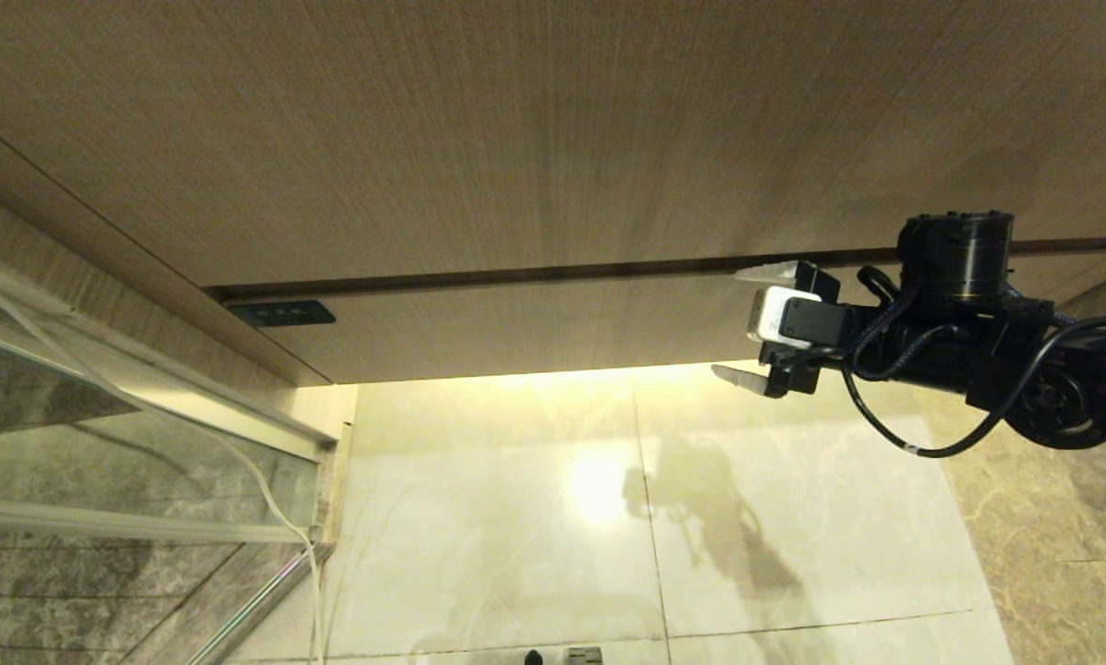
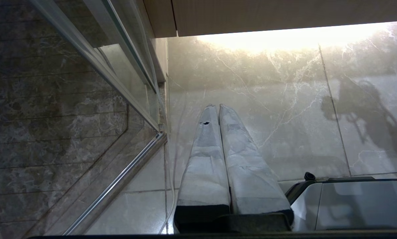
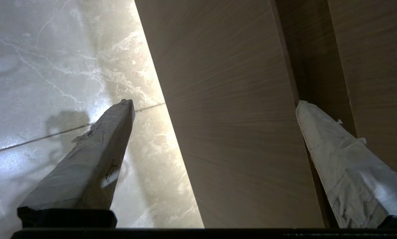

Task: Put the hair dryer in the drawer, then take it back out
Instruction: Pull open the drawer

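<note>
Right hand [image 1: 735, 323], fingers spread wide and holding nothing, reaches in from the right side of the head view toward the closed drawer [image 1: 534, 323], one finger at the dark seam along the drawer's top edge and the other just below its lower edge. Going left to right: a glass shower partition [image 1: 100, 434] and a pale cord [image 1: 275, 499] trailing down beside it, a small dark plate [image 1: 280, 314] at the drawer's left end, the plain wood-grain front, then the arm. Below, the marble floor [image 1: 608, 517] glows under a light strip. Left hand [image 2: 217, 107] hangs parked above the floor, fingers pressed together. No hair dryer appears in any view. By this evidence the task has barely begun: the drawer is not yet open, and the placing and retrieving remain.
</note>
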You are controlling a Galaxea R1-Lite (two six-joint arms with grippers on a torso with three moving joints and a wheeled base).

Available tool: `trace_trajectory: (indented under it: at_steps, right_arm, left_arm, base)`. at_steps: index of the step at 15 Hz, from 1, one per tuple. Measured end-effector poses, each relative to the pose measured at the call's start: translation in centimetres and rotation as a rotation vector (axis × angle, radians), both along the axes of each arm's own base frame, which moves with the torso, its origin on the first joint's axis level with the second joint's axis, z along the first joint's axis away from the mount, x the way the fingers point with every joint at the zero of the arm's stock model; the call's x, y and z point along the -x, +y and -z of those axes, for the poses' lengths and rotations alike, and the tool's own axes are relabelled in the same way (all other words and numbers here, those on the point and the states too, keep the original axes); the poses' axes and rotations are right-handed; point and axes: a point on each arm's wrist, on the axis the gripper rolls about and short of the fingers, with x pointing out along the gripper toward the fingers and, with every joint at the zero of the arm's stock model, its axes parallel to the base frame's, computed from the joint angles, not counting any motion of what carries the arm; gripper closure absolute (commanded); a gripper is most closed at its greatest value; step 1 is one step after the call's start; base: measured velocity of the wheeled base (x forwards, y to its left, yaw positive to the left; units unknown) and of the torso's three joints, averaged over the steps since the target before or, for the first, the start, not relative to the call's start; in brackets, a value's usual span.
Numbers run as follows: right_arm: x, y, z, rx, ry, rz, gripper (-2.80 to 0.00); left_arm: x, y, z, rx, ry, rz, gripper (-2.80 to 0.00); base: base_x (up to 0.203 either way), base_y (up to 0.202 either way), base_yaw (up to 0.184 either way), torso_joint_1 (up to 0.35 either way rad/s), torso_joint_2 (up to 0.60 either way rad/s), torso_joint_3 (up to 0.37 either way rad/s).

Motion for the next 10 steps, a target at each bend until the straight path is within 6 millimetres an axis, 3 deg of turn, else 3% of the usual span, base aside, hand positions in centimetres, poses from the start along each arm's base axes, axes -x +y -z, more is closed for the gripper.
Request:
trace_trajectory:
  at_steps: [10]
  right_arm:
    - [-1.3,0.1,0.0,-0.029,-0.062,0.005,-2.80]
  left_arm:
    - [0.0,0.0,0.0,0.000,-0.001,0.000,0.00]
  base:
    - [0.000,0.000,0.000,0.000,0.00,0.000]
